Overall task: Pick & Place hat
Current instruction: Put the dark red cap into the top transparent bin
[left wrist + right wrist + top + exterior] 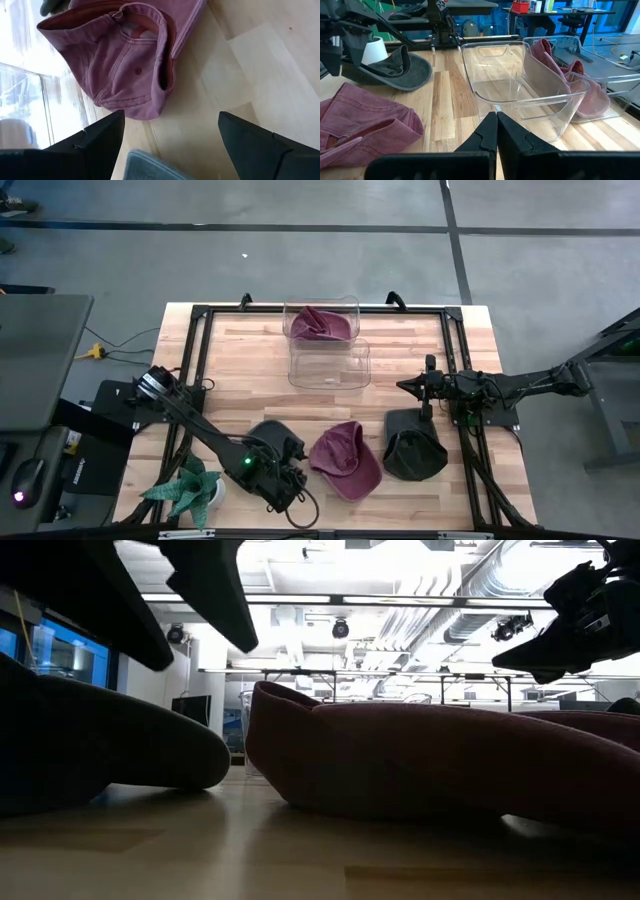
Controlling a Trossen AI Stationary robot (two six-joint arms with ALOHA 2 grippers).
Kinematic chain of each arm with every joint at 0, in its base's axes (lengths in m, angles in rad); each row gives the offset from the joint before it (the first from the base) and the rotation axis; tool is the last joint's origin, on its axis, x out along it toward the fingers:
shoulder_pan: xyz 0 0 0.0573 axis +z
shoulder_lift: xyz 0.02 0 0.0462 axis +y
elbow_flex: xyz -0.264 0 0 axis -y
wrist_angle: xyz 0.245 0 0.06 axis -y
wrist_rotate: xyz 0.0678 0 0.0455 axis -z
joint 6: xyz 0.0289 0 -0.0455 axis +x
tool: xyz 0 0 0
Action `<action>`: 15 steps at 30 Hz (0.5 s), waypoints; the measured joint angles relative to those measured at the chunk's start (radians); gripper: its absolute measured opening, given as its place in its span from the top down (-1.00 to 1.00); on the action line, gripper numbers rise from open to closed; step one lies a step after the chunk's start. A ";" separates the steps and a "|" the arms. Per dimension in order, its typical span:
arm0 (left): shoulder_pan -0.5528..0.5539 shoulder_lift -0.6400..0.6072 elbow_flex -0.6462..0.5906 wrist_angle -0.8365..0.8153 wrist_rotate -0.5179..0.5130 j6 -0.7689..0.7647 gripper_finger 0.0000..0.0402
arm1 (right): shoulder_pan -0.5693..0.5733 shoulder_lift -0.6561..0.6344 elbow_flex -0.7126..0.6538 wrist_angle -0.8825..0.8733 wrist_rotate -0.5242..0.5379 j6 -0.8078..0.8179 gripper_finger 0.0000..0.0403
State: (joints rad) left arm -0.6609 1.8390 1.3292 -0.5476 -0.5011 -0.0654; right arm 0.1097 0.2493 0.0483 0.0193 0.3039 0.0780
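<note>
High view: wooden plank table (240,365), pale boards inside a black frame. Three caps lie in a row along the near edge. The maroon cap (345,459) sits in the middle, soft washed cotton, crumpled, its brim curving toward the near edge. Just to its left lies a dark grey cap (275,438); to its right a black cap (413,446), rounded and slumped.

My left gripper (283,485) hangs over the near edge, between the grey cap and the maroon one, fingers spread wide and holding nothing. In the left wrist view the two dark pads (102,137) frame bare wood, with the maroon cap's (120,60) stitched crown and top button just beyond them.

My right gripper (412,385) waits at the right side of the table, far of the black cap, pointing left toward the bins. Right wrist view shows its fingers (487,131) pressed together, empty.

Two clear plastic bins stand at the far middle, rigid, rounded corners, touching. The farther bin (322,321) holds another maroon cap (320,325); the nearer bin (330,363) shows only wood through its floor.

A spiky green plant in a white pot (190,492) stands at the near left corner.
</note>
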 joint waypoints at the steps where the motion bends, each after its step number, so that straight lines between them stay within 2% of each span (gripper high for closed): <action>1: 0.003 -0.001 -0.018 0.046 -0.001 0.015 -0.56 | 0.000 0.000 0.000 0.000 0.000 0.000 1.00; 8: 0.044 -0.002 -0.134 0.292 0.021 0.142 -0.56 | 0.000 0.000 0.000 0.000 0.000 0.000 1.00; 13: 0.088 -0.002 -0.177 0.373 0.054 0.167 -0.55 | 0.000 0.000 0.000 0.000 0.000 0.000 1.00; 15: 0.111 -0.002 -0.191 0.375 0.098 0.165 -0.55 | 0.000 0.000 0.000 0.000 0.000 0.000 1.00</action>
State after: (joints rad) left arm -0.5499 1.8374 1.1387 -0.1722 -0.4033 0.0998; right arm 0.1097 0.2493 0.0482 0.0192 0.3039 0.0784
